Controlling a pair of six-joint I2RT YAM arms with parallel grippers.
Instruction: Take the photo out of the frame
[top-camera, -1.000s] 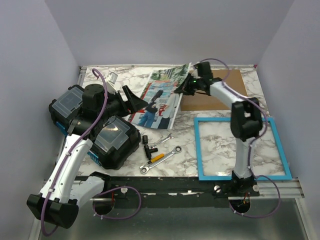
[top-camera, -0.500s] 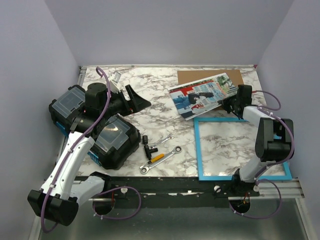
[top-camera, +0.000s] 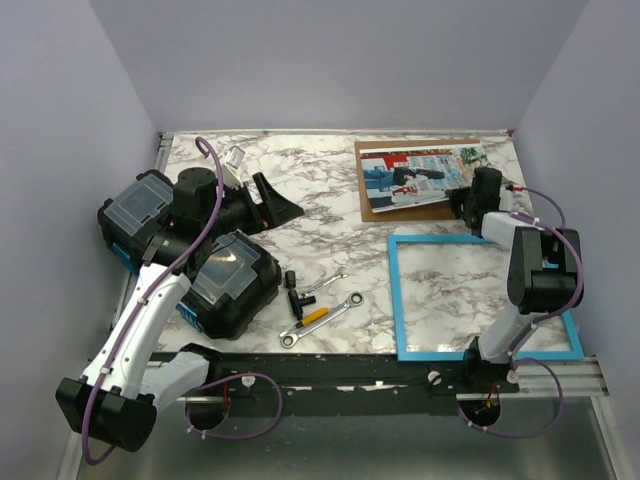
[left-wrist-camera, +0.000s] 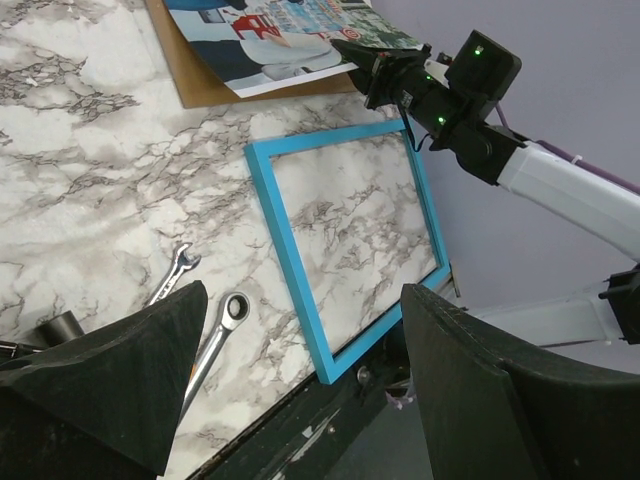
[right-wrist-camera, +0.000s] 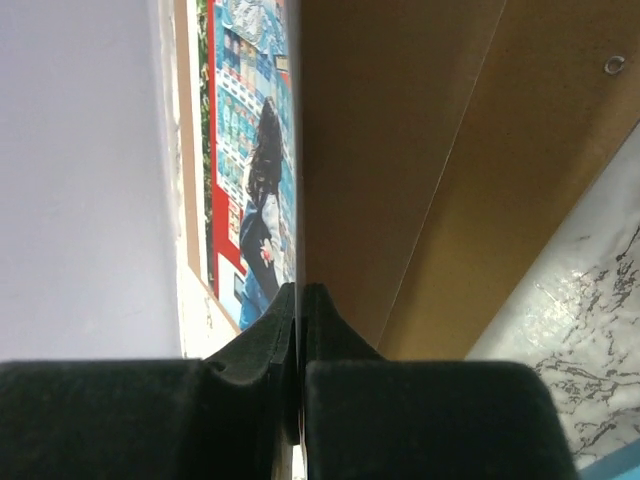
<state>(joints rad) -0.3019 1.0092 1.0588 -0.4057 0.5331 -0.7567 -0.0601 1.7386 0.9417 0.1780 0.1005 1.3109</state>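
Observation:
The photo (top-camera: 415, 175) is a colourful print with a white margin. It lies out of the frame, over a brown backing board (top-camera: 425, 205) at the back right. My right gripper (top-camera: 460, 196) is shut on the photo's front edge, near its right end; in the right wrist view the print (right-wrist-camera: 255, 180) runs edge-on out of the pinched jaws (right-wrist-camera: 299, 290). The turquoise frame (top-camera: 394, 300) lies flat at the front right, with bare marble showing inside it. My left gripper (top-camera: 280, 195) hovers open and empty left of centre. In its own view it (left-wrist-camera: 305, 295) looks down on the frame (left-wrist-camera: 296, 290) and the photo (left-wrist-camera: 290, 40).
Two black tool cases (top-camera: 225, 280) (top-camera: 135, 210) sit at the left beside the left arm. Wrenches (top-camera: 320, 315) and a small black part (top-camera: 293, 290) lie near the front middle. Purple walls close in on the back and both sides.
My right gripper has swung the photo from the back middle over to the right and lowered it onto the brown backing board. The left arm has barely moved.

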